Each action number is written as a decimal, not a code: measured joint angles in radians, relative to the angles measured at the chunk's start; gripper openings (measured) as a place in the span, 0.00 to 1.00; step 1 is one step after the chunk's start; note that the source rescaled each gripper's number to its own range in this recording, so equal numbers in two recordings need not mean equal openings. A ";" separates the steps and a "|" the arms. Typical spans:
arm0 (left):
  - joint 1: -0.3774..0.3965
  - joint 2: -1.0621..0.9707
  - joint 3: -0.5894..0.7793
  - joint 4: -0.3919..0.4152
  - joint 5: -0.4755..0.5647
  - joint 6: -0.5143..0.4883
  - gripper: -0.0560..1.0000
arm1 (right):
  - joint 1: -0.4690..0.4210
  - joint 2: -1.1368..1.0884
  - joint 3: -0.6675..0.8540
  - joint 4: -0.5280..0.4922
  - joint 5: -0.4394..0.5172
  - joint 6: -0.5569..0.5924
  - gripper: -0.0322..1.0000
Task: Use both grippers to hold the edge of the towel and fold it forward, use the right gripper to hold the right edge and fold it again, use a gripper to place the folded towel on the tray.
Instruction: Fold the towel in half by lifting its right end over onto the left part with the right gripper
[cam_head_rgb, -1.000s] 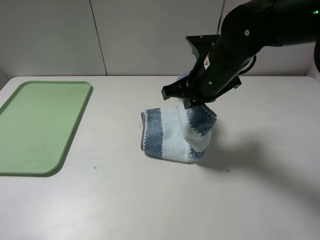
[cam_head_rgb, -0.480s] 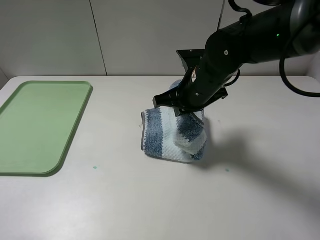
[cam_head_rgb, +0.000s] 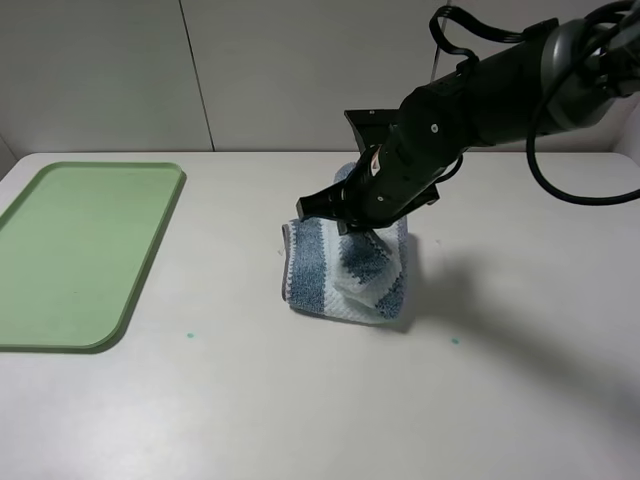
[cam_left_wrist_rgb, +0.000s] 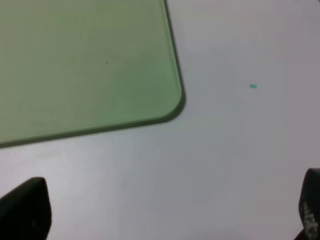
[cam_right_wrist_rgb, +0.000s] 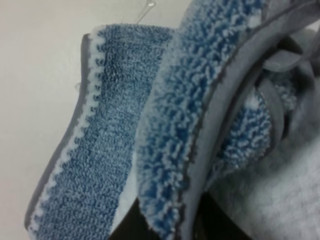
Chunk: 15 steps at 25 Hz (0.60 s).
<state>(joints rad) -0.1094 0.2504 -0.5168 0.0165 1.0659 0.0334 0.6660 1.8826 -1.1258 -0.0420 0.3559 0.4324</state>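
The striped blue-and-white towel (cam_head_rgb: 325, 270) lies folded in the middle of the table. My right gripper (cam_head_rgb: 362, 225) is shut on the edge of the towel, the right one, and holds that flap lifted over the towel's middle. In the right wrist view the blue pile (cam_right_wrist_rgb: 115, 125) and the grey piped hem (cam_right_wrist_rgb: 220, 105) fill the picture, pinched close to the camera. The light-green tray (cam_head_rgb: 80, 250) lies at the far left. My left gripper (cam_left_wrist_rgb: 167, 215) is open and holds nothing, hovering over bare table beside the tray's rounded corner (cam_left_wrist_rgb: 170, 100). The left arm is out of the exterior view.
The white table (cam_head_rgb: 500, 380) runs to a pale wall at the back. A small green speck (cam_head_rgb: 189, 335) sits on it between tray and towel, also seen as the speck (cam_left_wrist_rgb: 253, 86) in the left wrist view. The right arm's shadow falls right of the towel.
My right gripper has moved left with the towel's right edge, carrying the lifted flap further over the towel. The rest of the towel has not shifted.
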 joint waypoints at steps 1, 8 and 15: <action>0.000 0.000 0.000 0.000 0.000 0.000 1.00 | 0.000 0.000 0.000 0.001 0.000 -0.001 0.11; 0.000 0.000 0.000 0.000 0.000 0.000 1.00 | 0.014 0.000 0.000 0.006 -0.006 -0.015 0.11; 0.000 0.000 0.000 0.000 0.000 0.000 1.00 | 0.032 0.000 0.000 0.007 -0.012 -0.093 0.52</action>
<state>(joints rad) -0.1094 0.2504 -0.5168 0.0165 1.0659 0.0334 0.6985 1.8826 -1.1258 -0.0348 0.3437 0.3393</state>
